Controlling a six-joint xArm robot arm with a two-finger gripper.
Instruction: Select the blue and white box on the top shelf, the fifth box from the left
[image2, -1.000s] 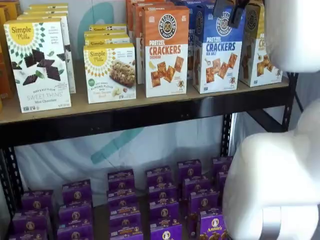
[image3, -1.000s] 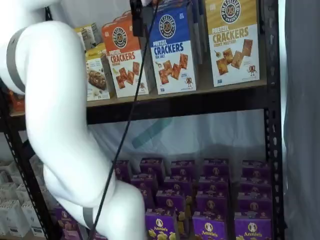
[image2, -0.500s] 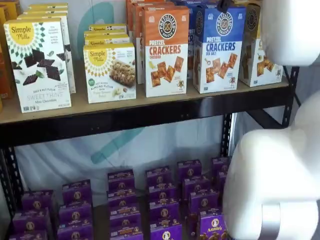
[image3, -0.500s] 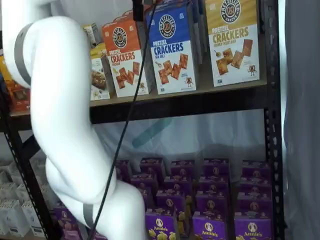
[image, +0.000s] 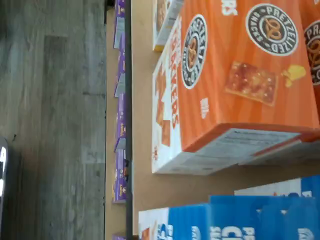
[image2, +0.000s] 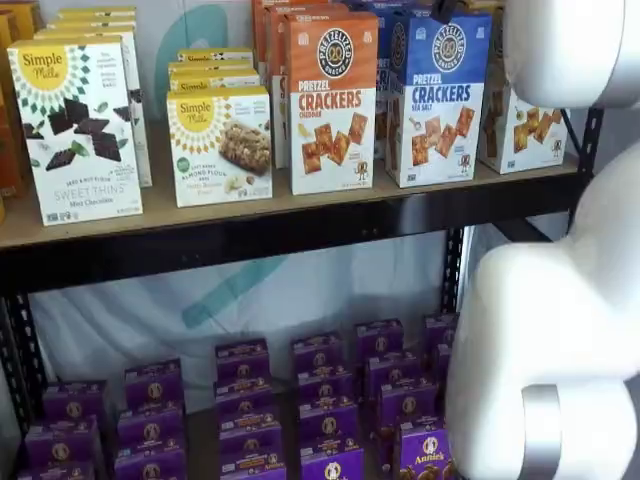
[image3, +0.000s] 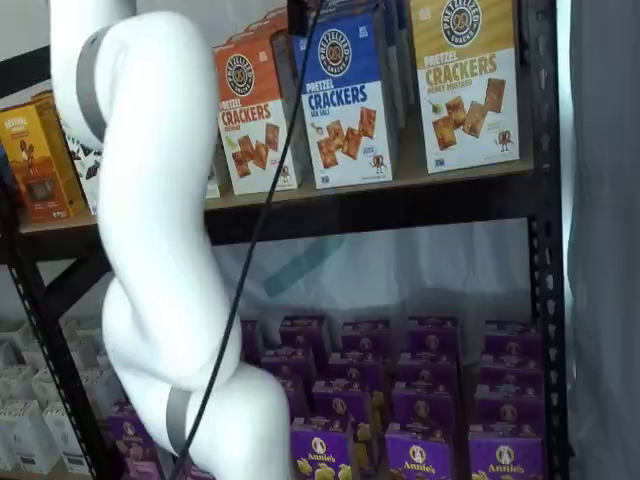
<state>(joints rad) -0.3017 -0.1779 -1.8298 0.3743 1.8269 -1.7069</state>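
The blue and white box (image2: 436, 98) stands upright at the front edge of the top shelf (image2: 300, 232), right of centre, lettered "PRETZEL CRACKERS SEA SALT" under a round logo. An orange box (image2: 332, 102) marked "PRETZEL CRACKERS" stands just to its left with a narrow gap between them; a yellow box (image3: 467, 82), also "PRETZEL CRACKERS", stands to its right with a wider gap, near the black upright. More boxes stand in rows behind each. Two "Simple Mills" boxes (image2: 75, 130) face front further left. The wrist view shows bare board between the orange box (image: 235, 85) and the blue and white box (image: 220, 220). In both shelf views the gripper (image3: 298, 14) shows only as a dark piece at the top edge above the blue and white box; its opening cannot be told. Small purple boxes (image2: 330, 400), marked "Annie's", fill the lower level.
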